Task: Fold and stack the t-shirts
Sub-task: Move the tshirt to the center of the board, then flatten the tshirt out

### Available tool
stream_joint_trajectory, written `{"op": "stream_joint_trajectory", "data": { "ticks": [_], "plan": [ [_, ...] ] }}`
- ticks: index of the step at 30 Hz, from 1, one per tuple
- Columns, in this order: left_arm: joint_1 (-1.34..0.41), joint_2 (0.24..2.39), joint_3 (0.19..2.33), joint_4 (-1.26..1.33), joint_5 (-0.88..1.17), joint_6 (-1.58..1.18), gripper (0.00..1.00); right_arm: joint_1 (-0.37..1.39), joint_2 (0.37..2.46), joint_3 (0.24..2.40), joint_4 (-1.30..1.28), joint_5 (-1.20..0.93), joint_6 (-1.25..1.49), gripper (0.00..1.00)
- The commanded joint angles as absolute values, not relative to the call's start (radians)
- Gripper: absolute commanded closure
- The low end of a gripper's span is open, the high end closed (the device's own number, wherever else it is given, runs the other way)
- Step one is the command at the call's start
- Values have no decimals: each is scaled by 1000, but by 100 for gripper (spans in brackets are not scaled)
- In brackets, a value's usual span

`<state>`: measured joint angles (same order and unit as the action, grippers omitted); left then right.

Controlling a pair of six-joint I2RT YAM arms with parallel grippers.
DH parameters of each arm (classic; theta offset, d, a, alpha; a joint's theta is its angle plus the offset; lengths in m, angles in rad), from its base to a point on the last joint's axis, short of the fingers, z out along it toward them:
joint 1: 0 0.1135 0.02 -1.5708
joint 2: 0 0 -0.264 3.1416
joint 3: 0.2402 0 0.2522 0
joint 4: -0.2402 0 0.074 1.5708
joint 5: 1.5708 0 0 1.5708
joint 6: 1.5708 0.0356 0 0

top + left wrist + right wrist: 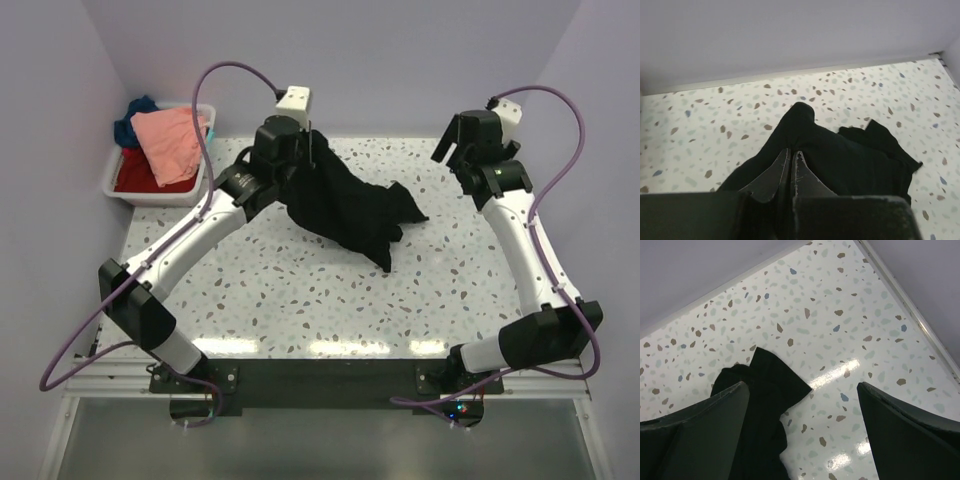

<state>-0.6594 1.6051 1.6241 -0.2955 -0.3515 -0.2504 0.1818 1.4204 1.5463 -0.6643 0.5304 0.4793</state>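
The black t-shirt [350, 205] hangs crumpled from my left gripper [303, 150], which is shut on its upper edge and lifts it over the back middle of the table; its lower part trails on the table toward the right. In the left wrist view the jaws stand closed with black cloth [850, 155] pinched at the left gripper's tips [791, 151]. My right gripper [458, 150] is open and empty, raised at the back right, apart from the shirt. The right wrist view shows a corner of the black shirt [765, 390] below the right gripper [802, 387]. The salmon-pink [172, 143], red [135, 176] and dark blue [138, 110] shirts lie in the bin.
A white plastic bin [115, 188] stands at the back left corner of the speckled table [300, 290]. Lilac walls close in the back and both sides. The arm bases sit at the near edge.
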Motion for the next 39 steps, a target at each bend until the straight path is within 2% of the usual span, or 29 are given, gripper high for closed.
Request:
{"op": "stream_joint_trajectory", "data": {
  "ticks": [1,7,13,18,24,28,35,39],
  "plan": [
    [-655,1503,1580,-241,-675,-347,100,176,1413,1542,-663,511,492,6],
    [-655,1494,1447,-409,-807,-567,100,178,1437,1511,-654,453,480,6],
    [-655,1494,1361,-580,-873,-785,100,176,1488,1454,-583,240,410,6],
    [-655,1467,1365,-696,-974,-914,100,179,1612,1436,-635,127,409,7],
    [-653,1399,1368,-672,-1046,-884,100,179,1672,1405,-569,74,479,15],
    [-652,1388,1379,-653,-1061,-850,100,178,1750,1422,-574,40,502,16],
    [-632,1387,1367,-611,-1011,-798,100,198,1860,1425,-549,-67,489,21],
    [-612,1391,1351,-600,-971,-796,100,251,1923,1494,-571,-37,436,24]
  ]
}}
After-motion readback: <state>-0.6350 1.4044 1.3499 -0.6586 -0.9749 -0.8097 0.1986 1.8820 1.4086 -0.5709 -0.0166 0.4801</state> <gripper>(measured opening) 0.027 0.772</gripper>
